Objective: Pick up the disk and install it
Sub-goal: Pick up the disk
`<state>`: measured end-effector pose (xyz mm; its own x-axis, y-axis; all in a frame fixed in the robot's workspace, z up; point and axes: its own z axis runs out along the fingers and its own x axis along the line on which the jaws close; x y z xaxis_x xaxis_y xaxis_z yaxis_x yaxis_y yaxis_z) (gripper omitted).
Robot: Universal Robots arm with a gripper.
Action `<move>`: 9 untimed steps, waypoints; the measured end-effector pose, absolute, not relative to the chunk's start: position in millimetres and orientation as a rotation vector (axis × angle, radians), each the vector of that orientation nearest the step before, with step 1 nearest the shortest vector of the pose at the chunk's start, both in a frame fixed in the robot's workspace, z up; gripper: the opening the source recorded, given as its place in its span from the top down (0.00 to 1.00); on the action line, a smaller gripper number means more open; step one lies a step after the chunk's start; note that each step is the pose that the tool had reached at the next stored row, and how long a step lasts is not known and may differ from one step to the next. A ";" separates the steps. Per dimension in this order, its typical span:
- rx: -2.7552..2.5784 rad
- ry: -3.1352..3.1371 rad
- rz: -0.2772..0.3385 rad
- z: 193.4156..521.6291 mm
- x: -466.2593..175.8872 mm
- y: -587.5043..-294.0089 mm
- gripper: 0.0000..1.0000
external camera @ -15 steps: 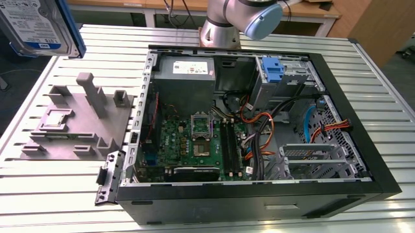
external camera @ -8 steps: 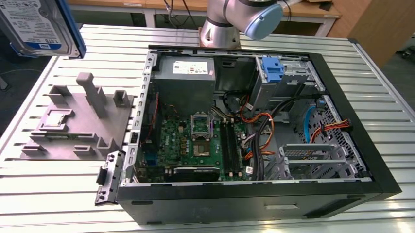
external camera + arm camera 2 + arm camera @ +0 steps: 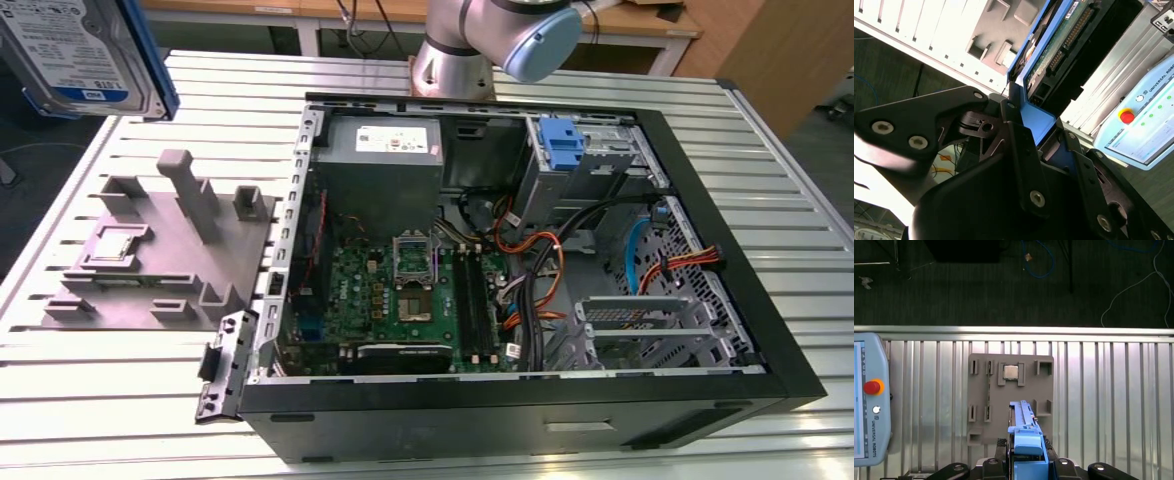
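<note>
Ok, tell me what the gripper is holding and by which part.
The gripper holds the disk, clamped on one end of its blue carrier frame. The rest of the drive sticks out beyond the hold, in the air over the grey stand.

Disk (image 3: 74, 50): silvery metal body under a smooth, faintly glossy label; its underside in the second wrist view was a green circuit board.
Carrier frame (image 3: 1029, 452): smooth blue plastic with a soft sheen.
Fingers (image 3: 1021, 150): matt black, set with bright metal screw heads.
Worktop (image 3: 120, 400): ribbed bare metal, satin and reflective.
Stand (image 3: 160, 250): matt grey plastic.
Computer case (image 3: 534, 420): matt black outside, dull grey sheet metal inside.
Floor (image 3: 979, 290): dark and rough, carpet-like.
</note>
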<state>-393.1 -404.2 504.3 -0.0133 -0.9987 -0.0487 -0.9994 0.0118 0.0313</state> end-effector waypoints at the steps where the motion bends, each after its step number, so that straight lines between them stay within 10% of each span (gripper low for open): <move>1: -2.198 2.225 0.088 504.3 -388.2 -404.2 0.63; 9: -2.198 2.225 0.088 504.3 -381.5 -404.2 0.63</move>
<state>-381.5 -404.2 504.3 -0.0133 -0.9987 -0.0488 -0.9994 0.0118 0.0312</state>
